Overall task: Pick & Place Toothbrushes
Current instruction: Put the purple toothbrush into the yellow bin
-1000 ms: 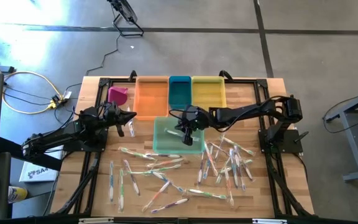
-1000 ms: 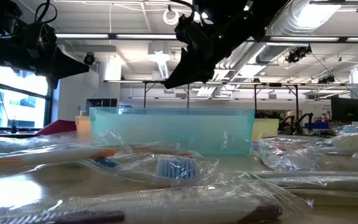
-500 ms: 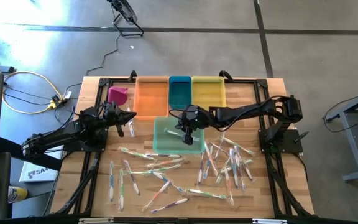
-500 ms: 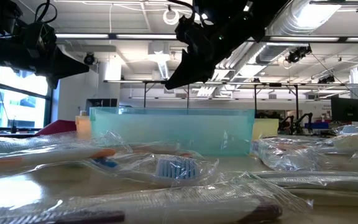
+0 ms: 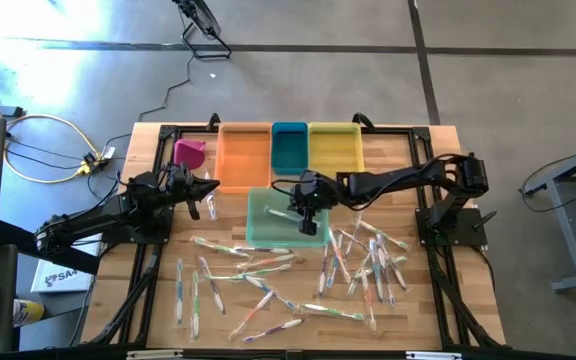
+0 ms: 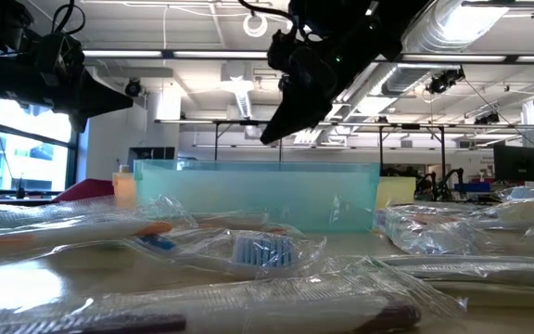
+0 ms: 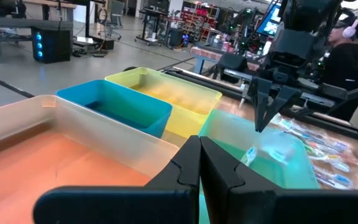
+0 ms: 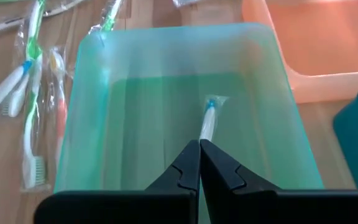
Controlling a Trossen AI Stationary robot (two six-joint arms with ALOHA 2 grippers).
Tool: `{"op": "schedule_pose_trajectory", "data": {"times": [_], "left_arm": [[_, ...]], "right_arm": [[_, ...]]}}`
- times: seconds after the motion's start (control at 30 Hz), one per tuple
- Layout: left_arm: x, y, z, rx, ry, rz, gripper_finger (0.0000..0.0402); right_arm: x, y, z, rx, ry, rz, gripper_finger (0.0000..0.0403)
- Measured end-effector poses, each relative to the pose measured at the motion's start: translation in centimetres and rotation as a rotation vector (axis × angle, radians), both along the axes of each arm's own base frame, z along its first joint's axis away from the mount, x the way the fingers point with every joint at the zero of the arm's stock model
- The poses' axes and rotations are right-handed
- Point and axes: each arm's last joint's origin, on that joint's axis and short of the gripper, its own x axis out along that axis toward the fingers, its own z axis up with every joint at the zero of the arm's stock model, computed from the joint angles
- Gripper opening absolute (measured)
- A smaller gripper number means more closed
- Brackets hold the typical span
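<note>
Toothbrushes [image 5: 268, 266] pale, wrapped, scattered on table [image 5: 418, 150]

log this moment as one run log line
right claw: shut, empty, above green bin | toothbrush: in green bin | left claw: shut, waiting beside orange bin

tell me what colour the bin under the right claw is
Pale green bin, clearest in the right wrist view.
</note>
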Motion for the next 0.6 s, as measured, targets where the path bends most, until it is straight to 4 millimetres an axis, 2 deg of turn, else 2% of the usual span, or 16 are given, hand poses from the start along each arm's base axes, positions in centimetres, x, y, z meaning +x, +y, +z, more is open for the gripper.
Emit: {"op": "schedule_pose_trajectory", "data": {"times": [0.37,0.53,0.6], "left_arm": [[0.0,0.0,0.0,0.0,0.0,0.001,0.0],[0.0,0.0,0.0,0.001,-0.004,0.0,0.0],[0.0,0.0,0.0,0.001,-0.004,0.002,0.0]], "right_arm": [[-0.6,0.1,1.2,-0.019,-0.006,0.014,0.0003],[-1.5,0.3,2.3,-0.039,0.002,0.006,0.0003],[-2.2,0.3,2.0,-0.042,0.01,0.0,0.0003]]}}
